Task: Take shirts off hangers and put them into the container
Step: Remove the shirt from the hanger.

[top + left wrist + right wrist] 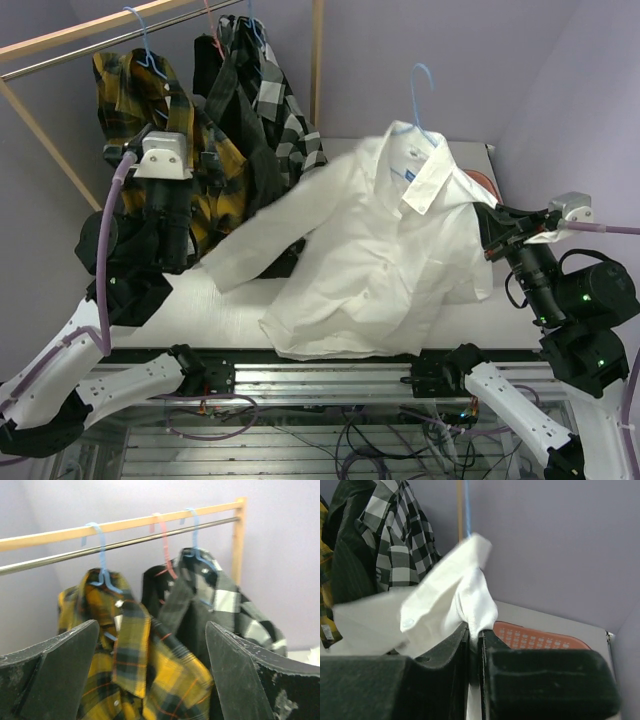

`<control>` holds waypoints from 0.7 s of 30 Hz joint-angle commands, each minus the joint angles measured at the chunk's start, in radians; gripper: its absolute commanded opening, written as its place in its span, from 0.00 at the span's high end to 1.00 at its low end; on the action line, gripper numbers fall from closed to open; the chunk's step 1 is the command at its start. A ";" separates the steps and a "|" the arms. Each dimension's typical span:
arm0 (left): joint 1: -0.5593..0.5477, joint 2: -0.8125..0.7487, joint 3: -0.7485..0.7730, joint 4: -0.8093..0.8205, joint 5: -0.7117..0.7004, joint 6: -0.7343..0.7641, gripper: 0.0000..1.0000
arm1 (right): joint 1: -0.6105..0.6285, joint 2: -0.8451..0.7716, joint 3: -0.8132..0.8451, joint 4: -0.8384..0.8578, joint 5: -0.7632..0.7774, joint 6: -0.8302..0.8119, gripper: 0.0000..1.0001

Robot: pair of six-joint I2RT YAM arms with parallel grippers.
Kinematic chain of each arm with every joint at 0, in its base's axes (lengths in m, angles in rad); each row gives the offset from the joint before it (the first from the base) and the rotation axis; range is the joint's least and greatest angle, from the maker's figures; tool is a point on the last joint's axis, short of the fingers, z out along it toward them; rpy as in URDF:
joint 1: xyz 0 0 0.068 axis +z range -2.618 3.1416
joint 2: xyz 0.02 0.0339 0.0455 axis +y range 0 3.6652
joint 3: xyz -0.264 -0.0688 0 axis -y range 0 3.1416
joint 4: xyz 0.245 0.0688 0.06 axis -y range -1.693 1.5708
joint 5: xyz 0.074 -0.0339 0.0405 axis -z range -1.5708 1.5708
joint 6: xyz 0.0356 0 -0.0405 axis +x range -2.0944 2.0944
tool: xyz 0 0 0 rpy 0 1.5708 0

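The white shirt (380, 250) hangs in the air above the table, still on its light blue hanger (421, 100). My right gripper (497, 226) is shut on a fold of the white shirt (451, 597) near its collar; in the right wrist view the cloth is pinched between the jaws of this gripper (474, 632). Behind it lies the salmon container (540, 638). My left gripper (150, 626) is open and empty in front of the yellow plaid shirt (150, 670). That shirt, a dark shirt (155, 587) and a checked shirt (225, 600) hang on two blue hangers (101, 555) and a pink hanger (165, 550).
A wooden rail (125, 525) with a metal bar below it carries the hanging shirts, and a wooden upright (239, 540) stands at its right end. Purple walls close in at the back and right. The white shirt's hem hangs free, in front of the table's near edge (330, 352) in the top view.
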 commanded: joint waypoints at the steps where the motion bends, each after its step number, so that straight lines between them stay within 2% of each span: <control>1: 0.000 0.065 0.084 -0.160 0.247 -0.040 0.01 | 0.000 -0.009 0.048 0.044 -0.030 -0.046 1.00; 3: 0.000 0.108 0.115 -0.195 0.304 -0.048 0.01 | 0.000 -0.019 0.057 0.042 -0.047 -0.058 1.00; 8: 0.001 0.155 0.097 -0.120 0.393 -0.066 0.01 | -0.001 -0.026 0.101 0.005 -0.090 -0.068 1.00; 12: 0.000 0.187 0.076 -0.100 0.464 -0.135 0.04 | 0.000 -0.034 0.129 0.001 -0.104 -0.059 1.00; 16: -0.001 0.220 0.005 -0.018 0.557 -0.242 0.04 | 0.001 -0.044 0.152 0.033 -0.112 -0.048 1.00; 21: -0.001 0.269 -0.077 0.130 0.603 -0.343 0.01 | 0.001 -0.019 0.231 0.047 -0.156 -0.022 1.00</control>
